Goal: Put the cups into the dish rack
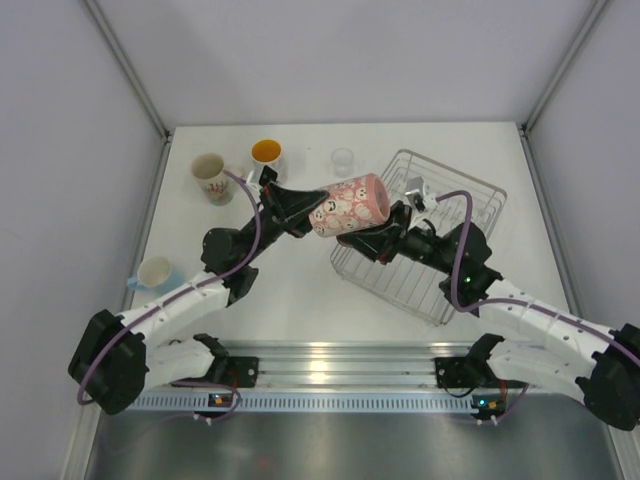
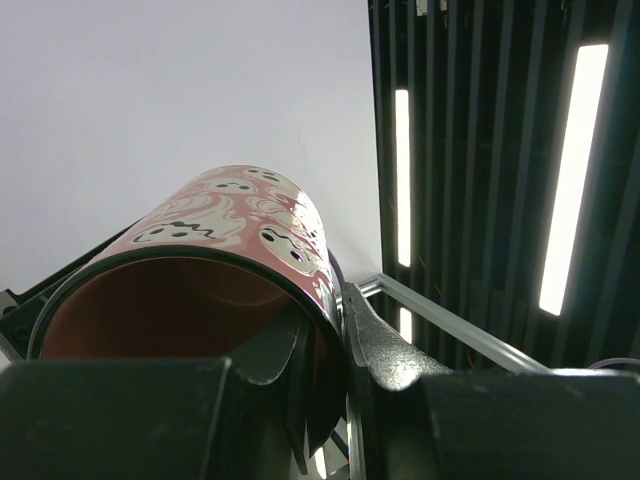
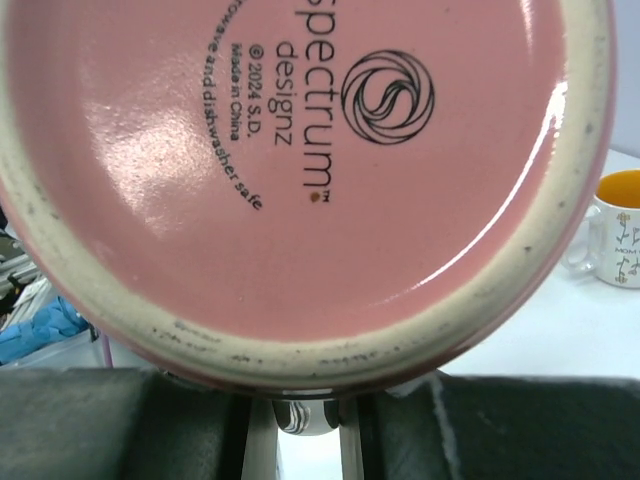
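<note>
One pink mug (image 1: 352,203) sits clamped by left claw (image 1: 312,217) (on its rim) and, seemingly, right claw (image 1: 372,240).

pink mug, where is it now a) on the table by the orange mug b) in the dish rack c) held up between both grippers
C: the pink mug hangs sideways in the air, left gripper on its rim, right gripper at its base end.

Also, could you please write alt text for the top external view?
The left gripper and right gripper hold a pink patterned mug sideways beside the dish rack. A cream mug, an orange-inside mug, a blue mug and a clear glass stand on the table.
</note>
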